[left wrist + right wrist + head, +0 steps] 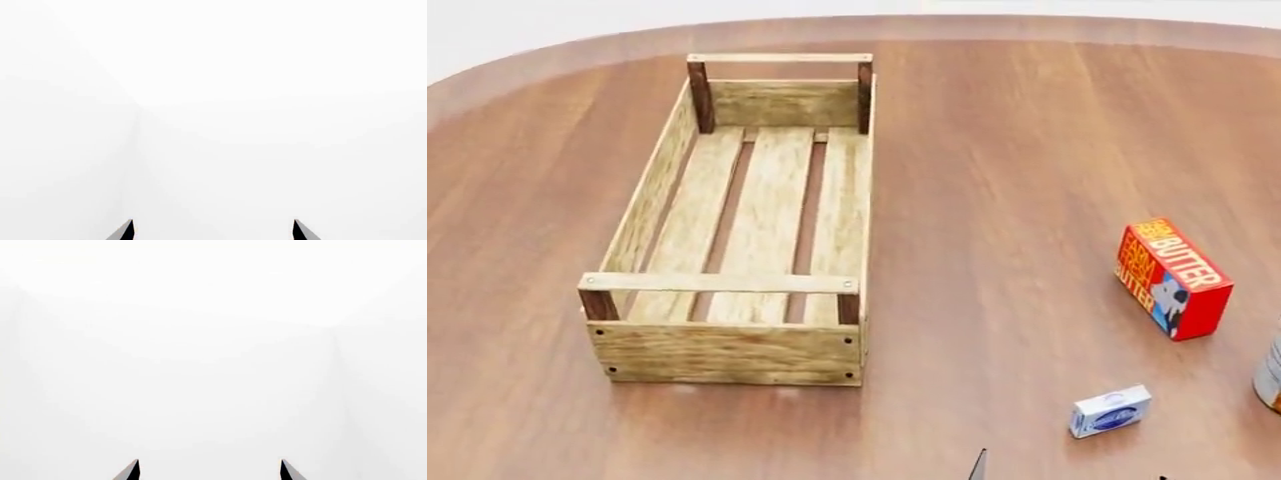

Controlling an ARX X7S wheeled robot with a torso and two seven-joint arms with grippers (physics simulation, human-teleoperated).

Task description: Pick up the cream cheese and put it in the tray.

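Both pairs of jaws are seen spread apart and empty, aimed at blank white. The cream cheese [1110, 411] lies on the surface [1001, 200], well apart from the tray [737, 352], between it and the can [1269, 376]. The butter box [1172, 278] nearby could be knocked during a careless approach.

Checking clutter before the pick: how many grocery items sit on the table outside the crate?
3: the cream cheese nearest the robot, the butter box beyond it, and a can cut by the right edge. More may lie out of view.
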